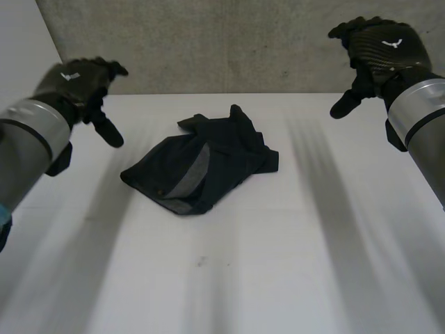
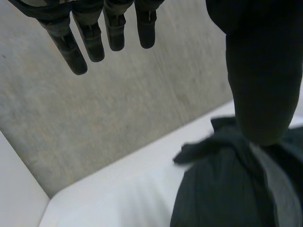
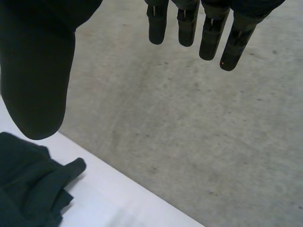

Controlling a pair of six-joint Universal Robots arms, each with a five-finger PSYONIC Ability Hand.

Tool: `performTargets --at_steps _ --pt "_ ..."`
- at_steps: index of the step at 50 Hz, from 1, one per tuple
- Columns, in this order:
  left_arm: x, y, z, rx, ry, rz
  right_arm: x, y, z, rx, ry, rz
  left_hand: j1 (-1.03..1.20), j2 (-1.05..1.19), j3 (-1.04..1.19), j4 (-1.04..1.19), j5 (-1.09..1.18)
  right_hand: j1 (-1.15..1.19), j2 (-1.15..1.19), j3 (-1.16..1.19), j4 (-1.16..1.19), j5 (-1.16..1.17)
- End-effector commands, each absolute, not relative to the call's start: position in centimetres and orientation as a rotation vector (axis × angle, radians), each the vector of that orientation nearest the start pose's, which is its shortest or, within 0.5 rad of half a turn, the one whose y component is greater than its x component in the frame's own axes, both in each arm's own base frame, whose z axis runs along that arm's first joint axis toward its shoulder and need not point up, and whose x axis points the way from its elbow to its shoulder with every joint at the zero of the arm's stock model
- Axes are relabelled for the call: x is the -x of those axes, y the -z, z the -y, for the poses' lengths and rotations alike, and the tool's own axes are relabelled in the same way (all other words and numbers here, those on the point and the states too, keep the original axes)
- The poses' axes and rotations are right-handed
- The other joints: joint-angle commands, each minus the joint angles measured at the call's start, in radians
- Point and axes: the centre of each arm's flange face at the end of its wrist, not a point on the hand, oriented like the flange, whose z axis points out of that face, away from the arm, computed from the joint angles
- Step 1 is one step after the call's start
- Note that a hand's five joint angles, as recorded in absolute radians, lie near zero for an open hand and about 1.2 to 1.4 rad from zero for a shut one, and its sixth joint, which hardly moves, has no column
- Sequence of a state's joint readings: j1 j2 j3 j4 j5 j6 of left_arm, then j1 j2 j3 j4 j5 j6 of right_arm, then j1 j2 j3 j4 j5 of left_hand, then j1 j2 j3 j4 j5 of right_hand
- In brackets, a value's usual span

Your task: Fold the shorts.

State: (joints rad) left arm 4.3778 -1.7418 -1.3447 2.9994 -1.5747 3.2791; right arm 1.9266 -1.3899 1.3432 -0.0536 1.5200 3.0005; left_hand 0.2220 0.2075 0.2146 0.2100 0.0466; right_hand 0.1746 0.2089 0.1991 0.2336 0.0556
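Dark navy shorts [image 1: 201, 163] lie bunched in a folded heap in the middle of the white table [image 1: 278, 264], a grey inner lining showing along one edge. My left hand [image 1: 82, 80] hovers above the table, off to the left of the shorts, fingers [image 2: 90, 35] straight and empty. My right hand [image 1: 379, 49] hangs high at the far right, well clear of the cloth, its fingers [image 3: 208, 33] straight too. The left wrist view has the shorts [image 2: 227, 189] below my thumb [image 2: 262, 71]. In the right wrist view a corner of the shorts [image 3: 33, 189] lies under my thumb [image 3: 38, 71].
A grey concrete wall [image 1: 229, 42] rises just behind the table's far edge. A white side panel [image 1: 21, 42] stands at the far left.
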Motion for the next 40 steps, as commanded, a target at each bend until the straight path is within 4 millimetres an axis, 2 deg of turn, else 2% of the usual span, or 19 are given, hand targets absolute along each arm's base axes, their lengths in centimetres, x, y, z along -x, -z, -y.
performTargets --at_steps 1,3,4,7,12,15,21,24,34,36,40 --pt "24.8 -24.8 31.8 -0.72 2.069 -2.296 -26.3 -30.7 28.3 0.759 2.083 -1.899 0.021 0.035 0.028 0.033 0.022 0.0 -0.034 -0.025 -0.059 -0.056" --pt "24.9 -23.4 32.8 -0.74 2.055 -2.272 -26.4 -29.2 28.2 0.784 2.034 -1.939 0.038 0.053 0.046 0.05 0.039 0.0 -0.034 -0.025 -0.059 -0.056" --pt "25.0 -21.8 33.8 -0.763 2.031 -2.254 -26.5 -28.7 28.1 0.791 2.013 -1.952 0.047 0.062 0.055 0.059 0.048 0.0 -0.034 -0.025 -0.059 -0.056" --pt "25.0 -19.4 35.7 -0.795 1.994 -2.212 -26.8 -26.8 27.7 0.819 1.948 -1.996 0.076 0.091 0.084 0.088 0.077 0.0 -0.034 -0.025 -0.059 -0.056" --pt "24.6 -15.0 38.4 -0.816 1.895 -2.238 -26.5 -24.5 27.3 0.831 1.879 -2.062 0.121 0.135 0.128 0.133 0.122 0.0 -0.034 -0.025 -0.059 -0.056" --pt "24.7 -13.9 39.5 -0.812 1.891 -2.242 -26.3 -23.6 27.3 0.834 1.853 -2.087 0.165 0.179 0.172 0.176 0.165 0.0 -0.034 -0.025 -0.059 -0.056" --pt "24.9 -12.8 40.8 -0.805 1.884 -2.244 -26.2 -22.6 27.1 0.836 1.833 -2.106 0.244 0.258 0.251 0.256 0.245 0.0 -0.034 -0.025 -0.059 -0.056" --pt "25.0 -12.4 40.7 -0.819 1.861 -2.268 -26.2 -22.4 27.1 0.836 1.835 -2.104 0.446 0.46 0.453 0.457 0.446 0.0 -0.034 -0.025 -0.059 -0.056" --pt "25.1 -10.9 40.3 -0.848 1.799 -2.314 -26.2 -22.1 27.1 0.866 1.839 -2.111 0.848 0.863 0.856 0.86 0.849 0.0 -0.034 -0.025 -0.059 -0.056" --pt "25.0 -10.9 40.1 -0.851 1.78 -2.33 -26.2 -22.1 27.1 0.888 1.847 -2.113 1.13 1.144 1.137 1.141 1.13 0.0 -0.034 -0.025 -0.059 -0.056" --pt "24.8 -11.3 40.4 -0.84 1.771 -2.332 -26.2 -22.0 27.0 0.905 1.85 -2.115 1.174 1.189 1.182 1.186 1.175 0.0 -0.034 -0.025 -0.059 -0.056"
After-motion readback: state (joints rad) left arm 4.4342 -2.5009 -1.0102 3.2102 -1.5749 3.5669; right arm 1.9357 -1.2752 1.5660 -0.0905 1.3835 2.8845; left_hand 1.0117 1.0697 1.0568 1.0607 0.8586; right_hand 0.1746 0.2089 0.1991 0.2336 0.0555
